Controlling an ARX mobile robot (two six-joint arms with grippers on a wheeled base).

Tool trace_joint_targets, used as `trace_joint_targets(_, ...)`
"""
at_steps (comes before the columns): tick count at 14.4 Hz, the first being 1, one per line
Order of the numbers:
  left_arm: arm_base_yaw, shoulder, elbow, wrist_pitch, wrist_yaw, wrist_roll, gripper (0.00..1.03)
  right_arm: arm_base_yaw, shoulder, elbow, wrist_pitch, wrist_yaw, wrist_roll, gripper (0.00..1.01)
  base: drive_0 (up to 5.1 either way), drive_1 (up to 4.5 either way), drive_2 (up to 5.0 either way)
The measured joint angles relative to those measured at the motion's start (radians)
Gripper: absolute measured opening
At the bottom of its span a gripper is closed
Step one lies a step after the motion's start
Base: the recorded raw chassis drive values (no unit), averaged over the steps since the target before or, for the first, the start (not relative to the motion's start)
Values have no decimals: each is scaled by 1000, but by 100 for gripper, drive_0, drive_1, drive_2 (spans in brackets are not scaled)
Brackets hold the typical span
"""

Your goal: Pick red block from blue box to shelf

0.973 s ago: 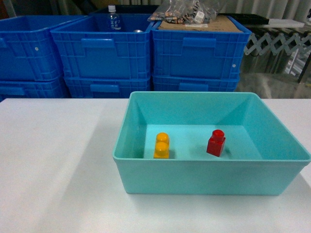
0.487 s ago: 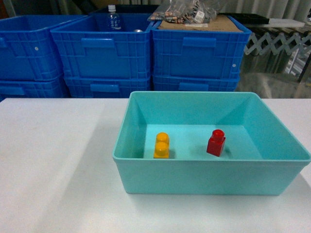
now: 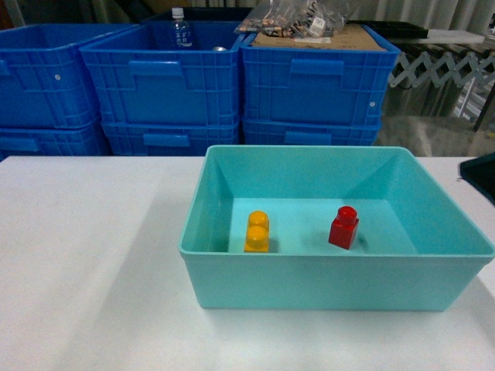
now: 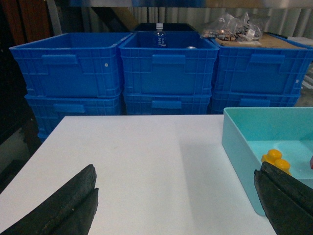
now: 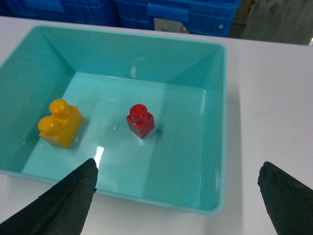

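The red block [image 3: 343, 227] stands upright on the floor of the blue box [image 3: 332, 282], right of centre; it is also in the right wrist view [image 5: 140, 120]. My right gripper [image 5: 178, 188] hangs open above the box's near right corner [image 5: 221, 147], nothing between its fingers. Only a dark part of my right arm [image 3: 480, 176] shows at the head view's right edge. My left gripper [image 4: 176, 196] is open over the white table, left of the box [image 4: 239, 142]. The shelf shows only as a shiny steel rail [image 4: 195, 3] above the crates.
An orange-yellow two-stud brick [image 3: 257, 231] lies in the box left of the red block. Stacked royal-blue crates [image 3: 162, 85] stand behind the white table [image 3: 85, 255], one holding a bottle [image 3: 179, 27], one with cardboard and bags [image 3: 309, 27].
A dark part of my right arm has come into the head view at its right edge. The blocks and the box have not moved.
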Motion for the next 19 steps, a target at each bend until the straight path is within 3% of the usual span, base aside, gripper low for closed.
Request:
trace_joint_targets(4, 0, 0, 0, 0, 0, 0, 98, 72, 349, 274, -79, 37, 42, 98, 0, 0, 0)
trace_joint_targets(6, 0, 0, 0, 0, 0, 0, 98, 101, 506, 413, -109, 83, 53, 98, 0, 0, 0)
trace_joint_targets(9, 0, 0, 0, 0, 0, 0, 98, 105, 685, 571, -150, 113, 73, 98, 0, 0, 0)
trace_joint_targets(19, 0, 0, 0, 0, 0, 0, 98, 106, 964, 780, -177, 108, 124, 98, 0, 0, 0)
